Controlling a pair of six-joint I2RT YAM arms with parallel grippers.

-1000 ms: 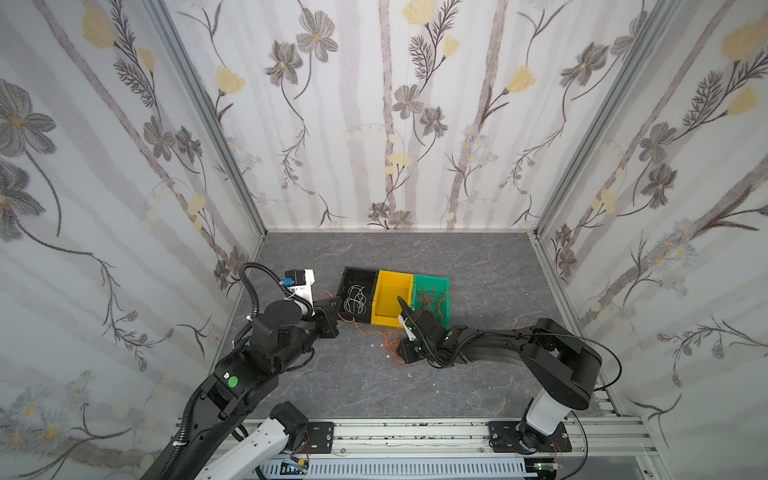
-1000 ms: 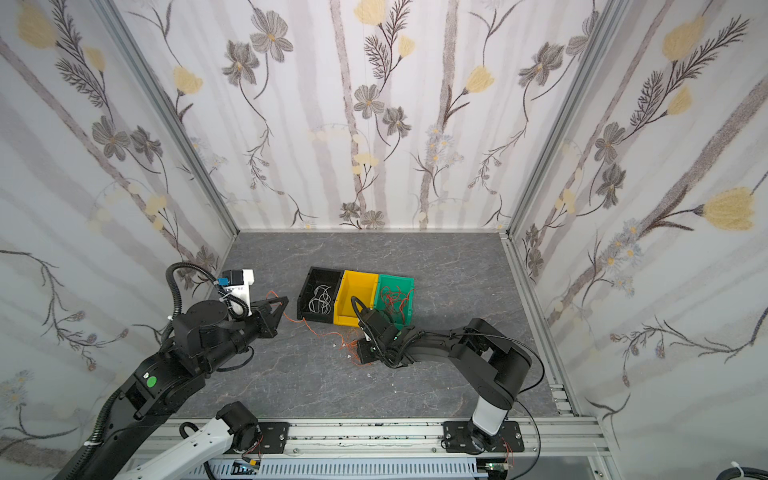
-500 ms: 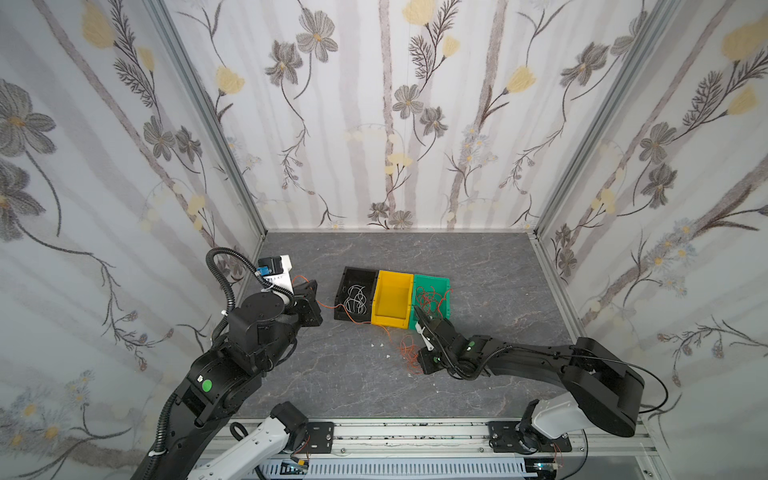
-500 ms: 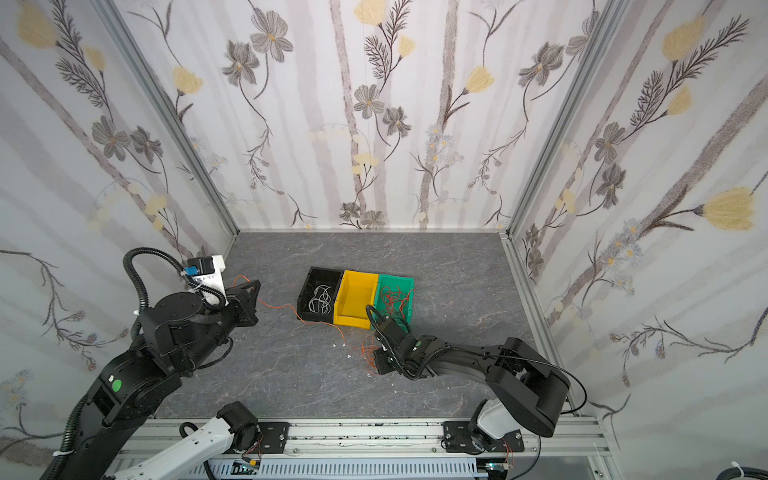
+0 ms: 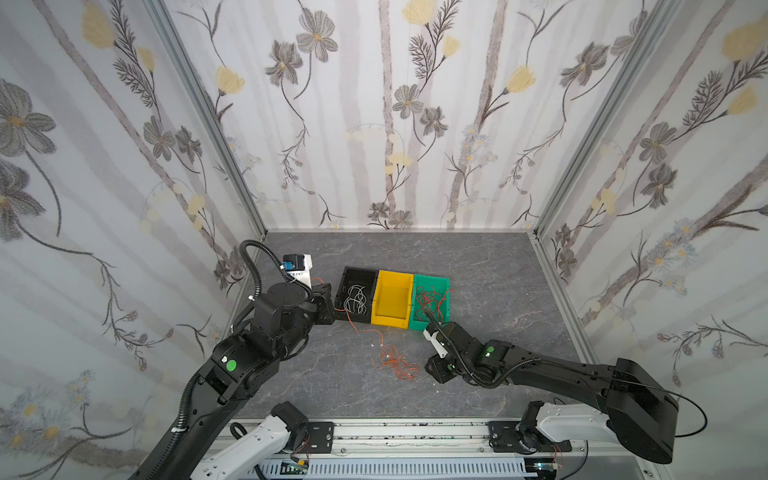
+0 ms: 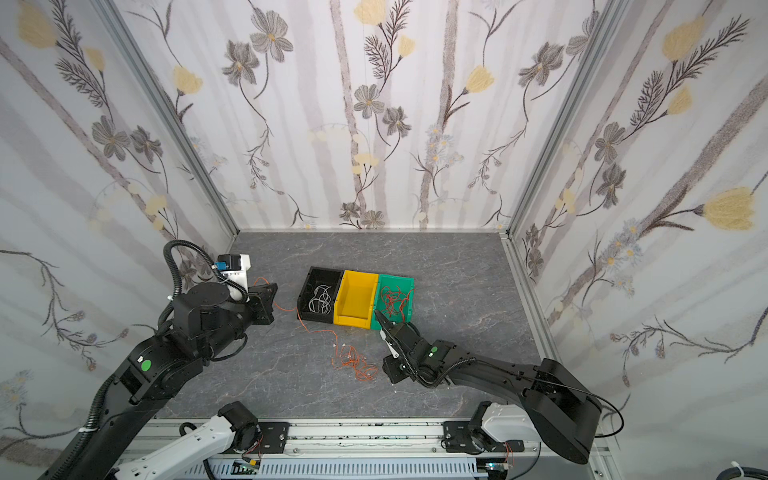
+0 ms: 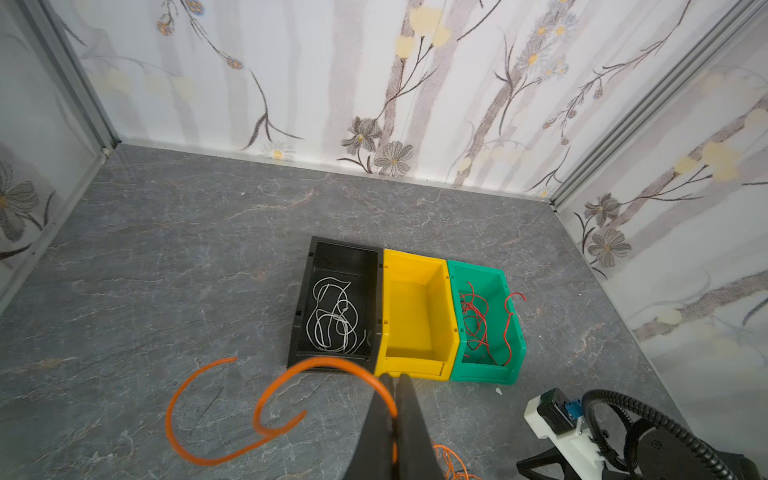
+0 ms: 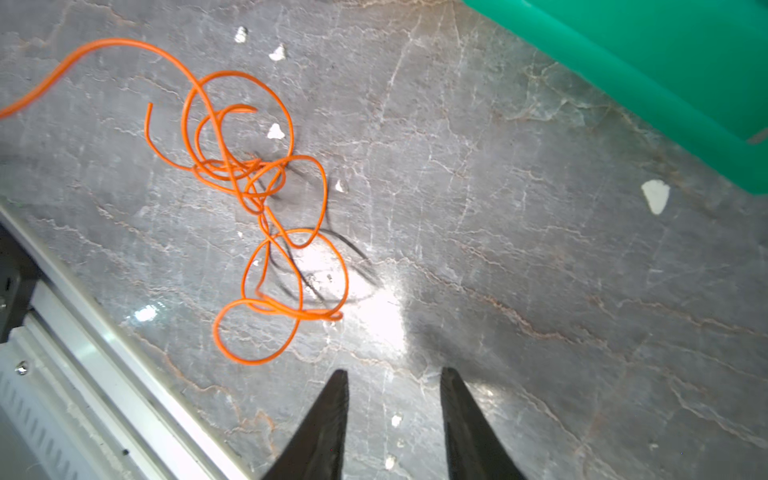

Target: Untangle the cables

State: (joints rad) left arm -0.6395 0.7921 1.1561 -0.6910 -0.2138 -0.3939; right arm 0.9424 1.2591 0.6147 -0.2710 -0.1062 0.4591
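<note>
Left wrist view: your left pincer (image 7: 394,379) is clamped tight, fingertips pressed together, with the orange cable (image 7: 324,362) pinched between them. From the tips the cable swings out in a wide arc and curls back into a loop, close to the lens and blurred.

Both top views: that same orange cable (image 6: 316,330) runs from the left pincer past the near corner of the black bin (image 6: 305,291). It then runs down to a loose tangle (image 5: 392,359) lying on the table (image 5: 498,270) between your two arms.

Right wrist view: your right pincer (image 8: 394,370) has its jaws standing well apart, nothing between them, tips over bare table. The orange tangle (image 8: 232,166) lies just beside the tips, not touching either finger. A corner of the green bin (image 8: 665,62) shows nearby.

Bins, left wrist view: black bin (image 7: 305,291), yellow bin (image 7: 415,316) and green bin (image 7: 490,374) sit side by side in a row, touching. White cables (image 7: 332,320) lie coiled in the black bin. Red cables (image 7: 473,320) lie in the green one, and one strand arches over its rim.
</note>
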